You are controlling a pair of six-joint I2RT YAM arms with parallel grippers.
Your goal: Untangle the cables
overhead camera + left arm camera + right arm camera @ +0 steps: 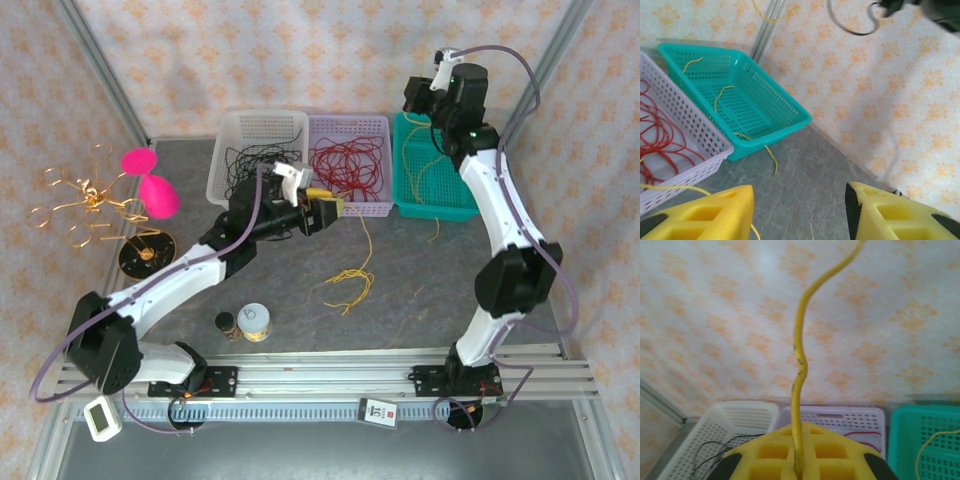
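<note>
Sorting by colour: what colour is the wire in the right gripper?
Yellow wire; right wrist view.

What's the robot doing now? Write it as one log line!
right gripper: shut on yellow wire | left gripper: open | loose wires: on table

Black-and-white arms (505, 215), lilac cables (537, 95), blocky yellow gripper fingers (705, 215)

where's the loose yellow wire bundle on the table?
Top view: the thin yellow wires lie mid-table, just in front of the lilac perforated plastic basket, between the two arms.
</note>
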